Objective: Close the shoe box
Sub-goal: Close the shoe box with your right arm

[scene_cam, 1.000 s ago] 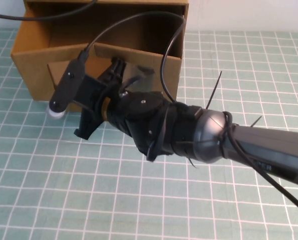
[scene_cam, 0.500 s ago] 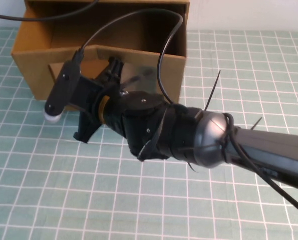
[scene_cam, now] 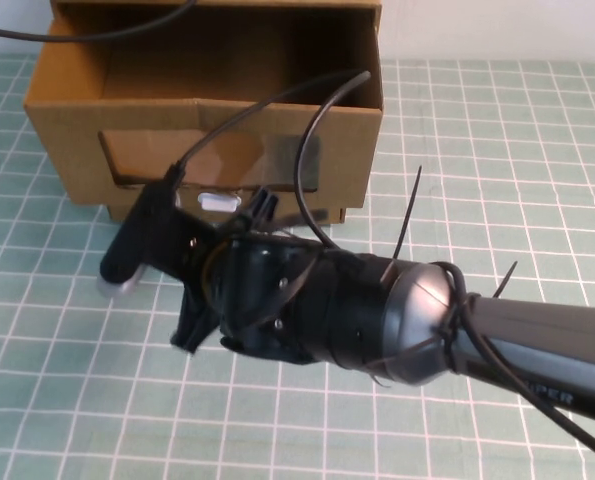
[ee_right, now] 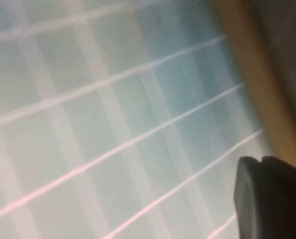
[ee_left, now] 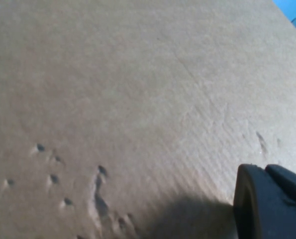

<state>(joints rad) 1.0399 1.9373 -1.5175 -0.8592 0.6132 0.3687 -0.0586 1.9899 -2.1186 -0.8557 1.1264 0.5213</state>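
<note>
The brown cardboard shoe box (scene_cam: 67,150) stands at the back left of the mat, its top open. Its front shows a clear window (scene_cam: 177,155) with a small white pull tab (scene_cam: 215,200) below it. My right gripper (scene_cam: 260,207) is shut and empty just in front of the box front, near the tab. The right wrist view shows its shut fingertips (ee_right: 261,162) over the mat, with the box edge (ee_right: 257,74) beside them. My left gripper (ee_left: 264,168) is shut, close against plain cardboard (ee_left: 113,99). It is out of the high view.
A green grid cutting mat (scene_cam: 497,160) covers the table. My right arm (scene_cam: 407,320) and its black cables (scene_cam: 307,140) cross the lower right and hide the mat in front of the box. A white wall runs behind the box.
My right arm has drawn back toward the near side and dropped lower, uncovering the window and tab. The box front, slanted before, now looks straight.
</note>
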